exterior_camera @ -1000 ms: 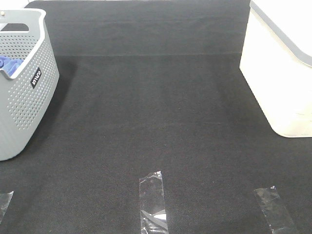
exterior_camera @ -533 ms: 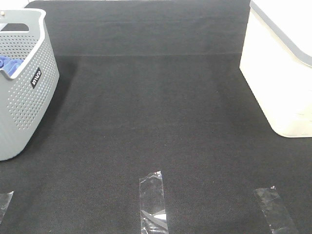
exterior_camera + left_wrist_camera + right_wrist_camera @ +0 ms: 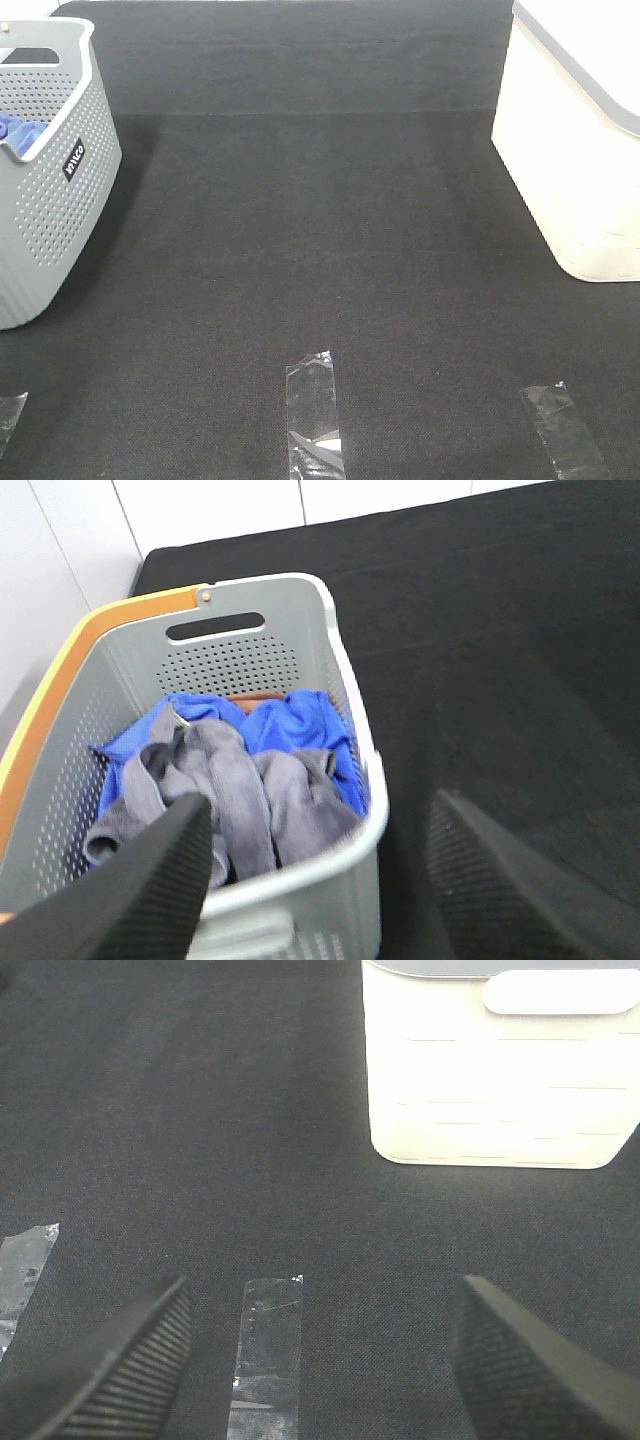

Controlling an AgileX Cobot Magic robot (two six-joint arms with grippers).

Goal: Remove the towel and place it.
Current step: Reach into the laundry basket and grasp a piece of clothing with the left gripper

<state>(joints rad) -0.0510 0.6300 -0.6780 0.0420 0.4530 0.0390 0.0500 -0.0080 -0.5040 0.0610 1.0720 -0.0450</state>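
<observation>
The grey-lavender towel lies crumpled inside a grey perforated basket, on top of a bright blue cloth. In the left wrist view my left gripper hangs open above the basket's near rim, with nothing between its fingers. The same basket stands at the far left of the high view, where only a bit of blue cloth shows. My right gripper is open and empty over the black mat. Neither gripper shows in the high view.
A white bin with a grey rim stands at the right, also seen as the white bin ahead of the right gripper. Strips of clear tape lie on the black mat near the front edge.
</observation>
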